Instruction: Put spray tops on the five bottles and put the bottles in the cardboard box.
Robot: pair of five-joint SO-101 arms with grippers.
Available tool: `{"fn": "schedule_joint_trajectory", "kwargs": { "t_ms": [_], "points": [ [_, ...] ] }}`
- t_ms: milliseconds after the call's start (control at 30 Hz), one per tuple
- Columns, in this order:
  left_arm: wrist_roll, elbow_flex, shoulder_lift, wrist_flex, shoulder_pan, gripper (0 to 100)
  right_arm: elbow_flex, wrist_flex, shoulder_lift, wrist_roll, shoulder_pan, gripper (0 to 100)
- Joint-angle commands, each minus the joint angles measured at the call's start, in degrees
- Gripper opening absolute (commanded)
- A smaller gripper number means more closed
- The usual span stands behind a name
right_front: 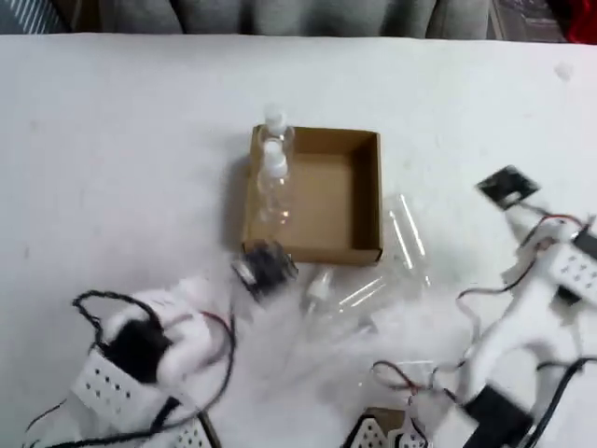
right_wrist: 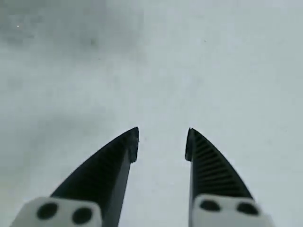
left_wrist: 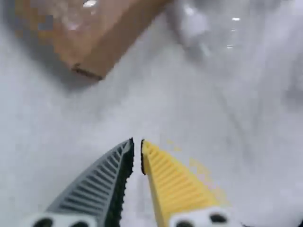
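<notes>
Though outside the cardboard box (right_front: 326, 250), bottle (right_front: 359, 294) flat alongside, top (right_front: 320, 286) toward left tool (left_wrist: 137, 146).

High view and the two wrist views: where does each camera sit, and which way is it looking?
High view: fixed above, looking down on the white table, the brown cardboard box and both arms.
Left wrist view: rides the left arm, looking past its grey-and-yellow left gripper, shut, at the box's corner and a clear plastic bottle.
Right wrist view: rides the right arm, looking past its black right gripper, open, down at the table.
Shared: high and left wrist views both show the box.
</notes>
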Motion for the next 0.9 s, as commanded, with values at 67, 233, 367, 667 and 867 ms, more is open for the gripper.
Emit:
{"fn": "schedule_joint_trajectory", "kwargs": {
  "t_ms": [67,233,367,667,867],
  "points": [
    [-3.69,-3.43,-4.09,-3.87,25.89,2,-19.69,-0.75,18.51,-0.44,4.79,13.0],
    [-3.78,-2.29,-3.91,-11.87,33.98,2,-29.71,-0.48,30.37,-0.53,6.37,13.0],
    [-4.04,0.62,0.4,-19.25,37.32,2,-34.99,-0.48,36.53,-0.53,7.43,13.0],
    [-4.22,-9.93,27.47,-24.26,37.85,5,-42.11,-0.4,43.3,-0.18,8.31,13.0],
    [-2.46,-15.74,34.59,-24.97,37.93,26,-43.96,-0.48,44.79,-0.09,9.1,13.0]
  ]
}}
